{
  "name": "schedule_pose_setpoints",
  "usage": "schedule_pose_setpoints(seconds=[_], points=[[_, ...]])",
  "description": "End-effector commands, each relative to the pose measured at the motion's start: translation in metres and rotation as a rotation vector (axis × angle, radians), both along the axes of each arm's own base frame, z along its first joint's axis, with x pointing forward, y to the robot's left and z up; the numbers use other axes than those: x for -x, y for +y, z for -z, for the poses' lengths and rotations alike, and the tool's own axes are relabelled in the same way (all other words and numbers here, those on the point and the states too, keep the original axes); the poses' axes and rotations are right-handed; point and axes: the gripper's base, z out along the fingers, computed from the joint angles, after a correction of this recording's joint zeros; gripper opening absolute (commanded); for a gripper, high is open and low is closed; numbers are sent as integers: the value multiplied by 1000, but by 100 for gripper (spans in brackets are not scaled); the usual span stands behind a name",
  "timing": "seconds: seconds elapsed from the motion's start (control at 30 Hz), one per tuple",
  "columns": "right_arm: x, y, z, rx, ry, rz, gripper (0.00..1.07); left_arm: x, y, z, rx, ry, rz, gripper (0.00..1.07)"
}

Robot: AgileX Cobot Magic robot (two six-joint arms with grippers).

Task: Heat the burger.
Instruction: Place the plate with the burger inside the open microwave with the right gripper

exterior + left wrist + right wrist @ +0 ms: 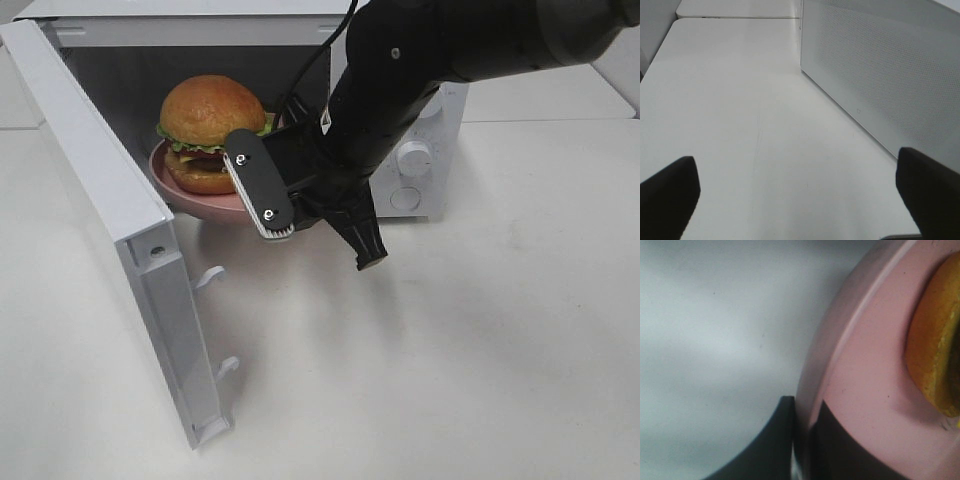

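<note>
The burger [210,125], with a golden bun, green lettuce and a dark patty, sits on a pink plate [185,190] at the mouth of the open white microwave [425,150]. My right gripper [262,205] is shut on the plate's near rim. In the right wrist view the fingers [775,440] pinch the pink rim [840,365], with the bun's edge [932,355] beside them. I cannot tell whether the plate rests on the cavity floor. My left gripper [800,210] is open and empty over the bare table, out of the high view.
The microwave door [100,190] stands swung open to the left, its latch hooks [212,275] pointing to the right. The control knobs [415,155] are on the right of the cavity. A white perforated panel [880,75] stands close beside the left gripper.
</note>
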Motion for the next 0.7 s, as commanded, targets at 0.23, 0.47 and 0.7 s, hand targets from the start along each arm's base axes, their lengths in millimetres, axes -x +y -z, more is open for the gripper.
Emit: schedule_pose_setpoints(seconds=[0.23, 0.47, 0.7], points=[[-24, 11, -10, -25, -88, 18, 0, 2, 0, 0, 4, -28, 6, 100], [-40, 22, -10, -33, -112, 31, 0, 2, 0, 0, 4, -28, 6, 100], [-53, 29, -6, 5, -126, 21, 0, 2, 0, 0, 4, -28, 6, 100]])
